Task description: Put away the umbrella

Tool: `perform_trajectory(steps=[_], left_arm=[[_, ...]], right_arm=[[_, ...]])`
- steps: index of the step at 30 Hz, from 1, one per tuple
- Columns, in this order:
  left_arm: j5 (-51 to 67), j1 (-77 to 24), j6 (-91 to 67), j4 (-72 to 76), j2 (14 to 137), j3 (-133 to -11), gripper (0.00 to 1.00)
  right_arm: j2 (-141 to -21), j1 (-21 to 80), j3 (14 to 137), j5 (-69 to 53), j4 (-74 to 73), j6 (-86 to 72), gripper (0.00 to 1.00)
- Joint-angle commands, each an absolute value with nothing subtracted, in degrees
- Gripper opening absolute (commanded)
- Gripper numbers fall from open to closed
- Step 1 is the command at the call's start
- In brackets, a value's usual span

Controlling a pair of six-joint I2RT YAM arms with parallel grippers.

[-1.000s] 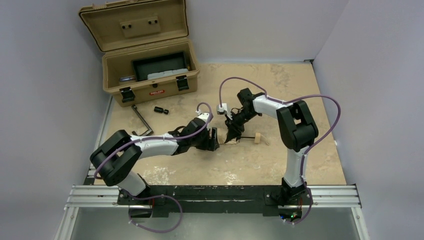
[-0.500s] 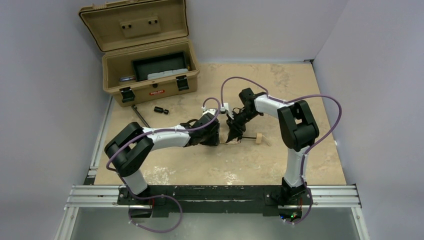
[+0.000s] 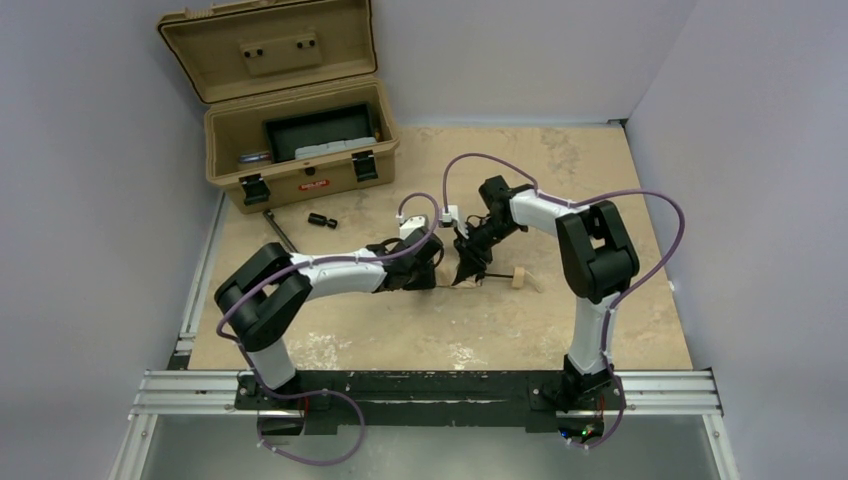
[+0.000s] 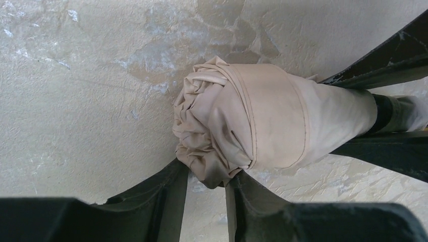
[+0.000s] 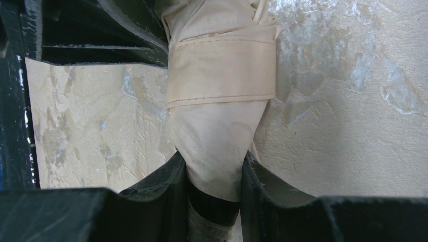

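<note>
Two-ended hold: pinches the crumpled end of the rolled umbrella (image 4: 252, 121) with the left gripper (image 4: 207, 204), squeezes the thin end, to the right of it, with the right gripper (image 5: 214, 194). Holds the roll low by the tabletop (image 4: 75, 101), likely so it cannot unroll before lifting.

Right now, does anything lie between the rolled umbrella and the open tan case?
A small black cylinder and an L-shaped key lie on the table before the case front, near the line from the umbrella. Inside, a black tray takes up part of the case.
</note>
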State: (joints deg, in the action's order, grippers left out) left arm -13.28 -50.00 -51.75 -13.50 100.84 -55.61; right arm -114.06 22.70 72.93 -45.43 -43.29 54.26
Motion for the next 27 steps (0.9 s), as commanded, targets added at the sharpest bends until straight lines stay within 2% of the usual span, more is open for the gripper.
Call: perform_trajectory(steps=[1, 9, 11, 14, 15, 17, 18, 20, 27], left_arm=[[-16.5, -49.6, -50.9, -14.0, 104.7, -48.6, 0.35], [-15.8, -50.8, -45.2, -12.5, 79.8, -33.1, 0.42], [-16.5, -50.8, -42.8, -13.5, 73.1, -31.5, 0.46], [-18.5, -50.8, -40.0, -15.9, 64.6, -30.8, 0.55], [-19.0, -50.7, -39.3, -16.3, 62.2, -30.7, 0.58], [-20.1, -50.6, -38.5, -16.9, 57.8, -30.6, 0.67], [-19.7, -50.4, -37.7, -16.5, 56.6, -30.3, 0.70], [-18.1, -49.9, -36.5, -15.0, 53.6, -29.8, 0.77], [-7.9, -49.0, -26.4, -7.2, 50.5, -28.0, 0.82]], right_arm=[[-117.4, 23.4, 68.4, -35.4, -47.8, 56.4, 0.00], [-112.1, 23.5, 69.5, -34.1, -50.1, 61.1, 0.03], [-110.3, 23.7, 70.1, -34.2, -51.6, 62.8, 0.03], [-107.6, 24.1, 70.4, -34.1, -53.2, 64.6, 0.10], [-106.8, 24.4, 70.2, -33.7, -53.3, 65.0, 0.18], [-105.5, 24.7, 69.8, -33.0, -53.1, 65.3, 0.93], [-105.3, 24.7, 69.6, -32.7, -52.9, 65.4, 0.98], [-105.2, 24.8, 69.5, -32.2, -53.2, 65.4, 0.99], [-100.7, 24.7, 69.9, -29.8, -53.4, 66.5, 0.99]])
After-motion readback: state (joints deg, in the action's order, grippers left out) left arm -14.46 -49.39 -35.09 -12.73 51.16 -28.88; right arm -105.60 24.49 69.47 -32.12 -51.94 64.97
